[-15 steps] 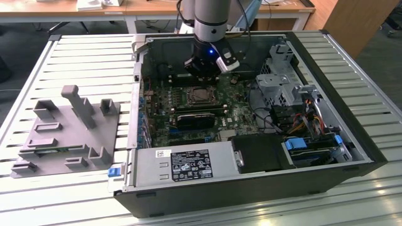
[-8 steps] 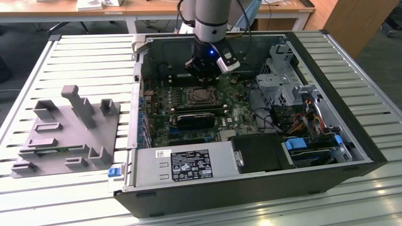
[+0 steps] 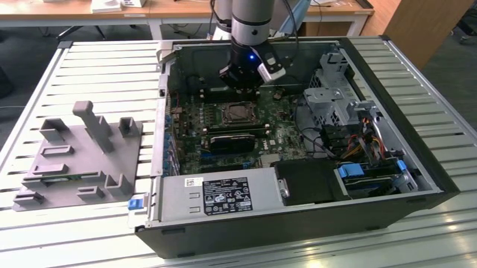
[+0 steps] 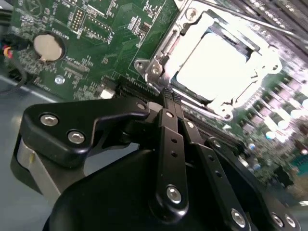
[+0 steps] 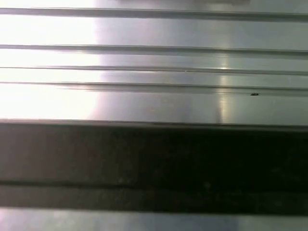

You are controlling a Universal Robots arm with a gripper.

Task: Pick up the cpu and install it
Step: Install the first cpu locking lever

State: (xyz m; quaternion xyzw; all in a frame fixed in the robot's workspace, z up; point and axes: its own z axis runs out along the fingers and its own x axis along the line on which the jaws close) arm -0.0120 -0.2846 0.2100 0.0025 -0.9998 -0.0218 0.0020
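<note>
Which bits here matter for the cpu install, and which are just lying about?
Job in hand:
- cpu, seated in the socket
- gripper, shut and holding nothing, close to the socket
- motherboard

Lying about:
- grey tray
- power supply
- coin cell
- drive cage

desk (image 3: 417, 78): pale slatted metal, glare | behind: wooden tables (image 3: 186, 11) | floor (image 3: 22, 44): dark | wooden panel (image 3: 417, 22) at the exterior view's right
</note>
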